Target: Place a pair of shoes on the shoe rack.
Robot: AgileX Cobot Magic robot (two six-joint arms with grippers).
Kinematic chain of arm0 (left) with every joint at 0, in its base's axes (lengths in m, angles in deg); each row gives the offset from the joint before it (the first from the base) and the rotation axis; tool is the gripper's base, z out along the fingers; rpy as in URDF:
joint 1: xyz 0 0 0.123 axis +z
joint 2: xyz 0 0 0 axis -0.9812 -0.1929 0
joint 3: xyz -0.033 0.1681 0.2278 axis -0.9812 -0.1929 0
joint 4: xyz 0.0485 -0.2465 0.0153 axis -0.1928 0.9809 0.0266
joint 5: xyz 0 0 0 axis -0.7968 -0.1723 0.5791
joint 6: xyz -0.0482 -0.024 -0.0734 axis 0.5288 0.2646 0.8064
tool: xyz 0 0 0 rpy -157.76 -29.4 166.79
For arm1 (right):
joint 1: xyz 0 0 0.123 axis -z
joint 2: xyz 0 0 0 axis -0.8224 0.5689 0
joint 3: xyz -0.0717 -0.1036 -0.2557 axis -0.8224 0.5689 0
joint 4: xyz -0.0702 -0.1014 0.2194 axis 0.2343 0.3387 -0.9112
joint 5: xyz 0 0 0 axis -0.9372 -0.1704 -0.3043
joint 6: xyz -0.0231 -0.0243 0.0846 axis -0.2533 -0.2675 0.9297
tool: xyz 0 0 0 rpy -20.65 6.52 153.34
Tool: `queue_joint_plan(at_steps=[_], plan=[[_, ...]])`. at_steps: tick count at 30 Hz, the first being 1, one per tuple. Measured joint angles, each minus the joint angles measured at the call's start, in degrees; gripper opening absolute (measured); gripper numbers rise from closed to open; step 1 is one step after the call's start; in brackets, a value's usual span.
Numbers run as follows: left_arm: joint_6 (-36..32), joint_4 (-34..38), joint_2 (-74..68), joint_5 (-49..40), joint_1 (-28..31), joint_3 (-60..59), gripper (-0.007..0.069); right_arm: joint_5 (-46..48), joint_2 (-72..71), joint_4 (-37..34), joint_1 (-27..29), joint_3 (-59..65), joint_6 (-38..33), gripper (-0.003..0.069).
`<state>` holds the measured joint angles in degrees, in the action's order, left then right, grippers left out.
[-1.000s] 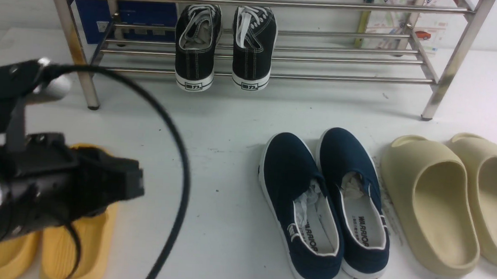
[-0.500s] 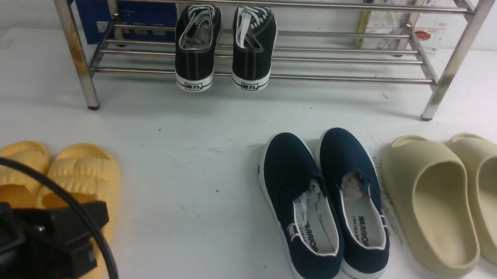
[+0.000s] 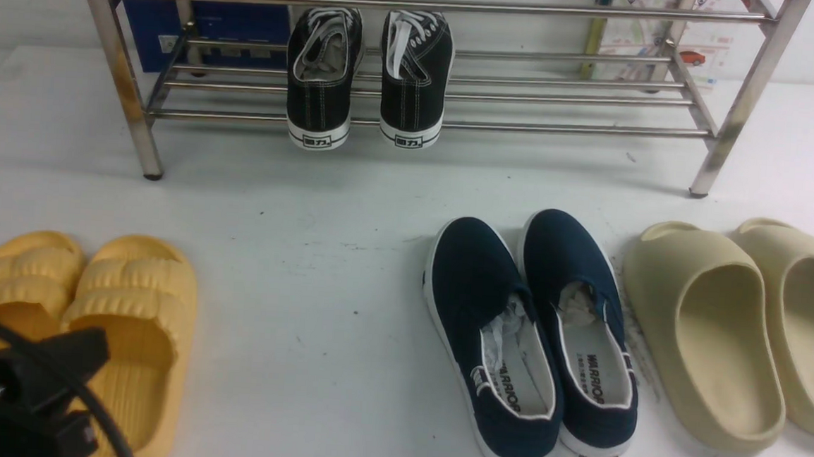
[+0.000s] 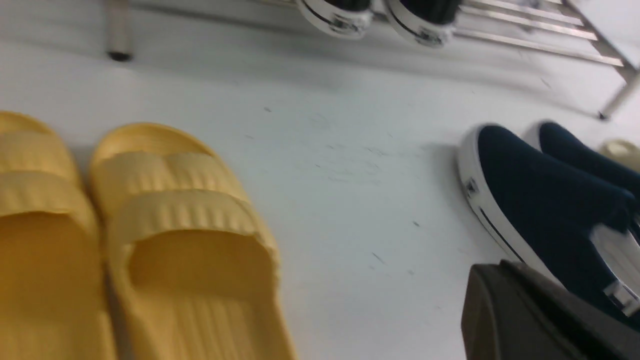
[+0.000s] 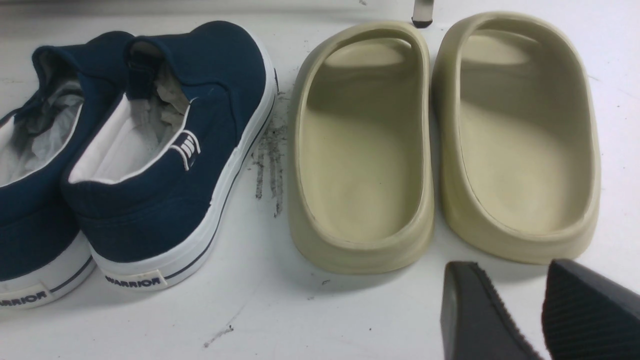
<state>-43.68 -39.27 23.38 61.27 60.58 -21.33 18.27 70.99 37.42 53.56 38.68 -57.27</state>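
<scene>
Seems to be at the closing step, with placing apparently done: both black sneakers (image 3: 414,105) side by side on the lower tier of the shoe rack (image 3: 728,121), near the worktop (image 3: 283,397)'s far edge, left of the rack's middle, heels past the front bar. Calls next, by judgement, for nothing more than parking both arms, without brushing the yellow slides (image 3: 139,283) towards the worktop's near left corner. Must leave the navy slip-ons (image 3: 476,261) and beige clogs (image 3: 700,296) alone. See the left hand (image 4: 500,267) closed and empty in its wrist view; see the right hand (image 5: 510,265) in its own, slightly parted and empty, yet absent from the front view.
</scene>
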Motion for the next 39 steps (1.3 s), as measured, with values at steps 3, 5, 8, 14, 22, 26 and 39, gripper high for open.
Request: queue_joint_plan(at_steps=[3, 5, 8, 14, 22, 26, 39], plan=[[-0.2, 0.2, 5.9, 0.0, 6.0, -3.8, -0.0013, 0.0, 0.0, 0.0, 0.0, 0.0, 0.0, 0.0246], [-0.7, 0.5, 12.1, -0.1, 11.7, -7.6, -0.0013, 0.0, 0.0, 0.0, 0.0, 0.0, 0.0, 0.0246], [-1.2, 0.8, 18.7, -0.2, 16.7, -12.4, -0.0013, 0.0, 0.0, 0.0, 0.0, 0.0, 0.0, 0.0246], [-1.4, 1.7, 22.5, -1.3, 17.2, -18.7, -0.0013, 0.0, 0.0, 0.0, 0.0, 0.0, 0.0, 0.0246], [-2.9, 4.4, 22.5, -4.3, 14.4, -19.1, -0.0013, 0.0, 0.0, 0.0, 0.0, 0.0, 0.0, 0.0246], [-2.8, 5.4, 22.5, -4.3, 14.4, -19.1, -0.0013, 0.0, 0.0, 0.0, 0.0, 0.0, 0.0, 0.0246], [-2.8, 5.6, 22.5, -4.2, 17.5, -19.1, -0.0013, 0.0, 0.0, 0.0, 0.0, 0.0, 0.0, 0.0246]])
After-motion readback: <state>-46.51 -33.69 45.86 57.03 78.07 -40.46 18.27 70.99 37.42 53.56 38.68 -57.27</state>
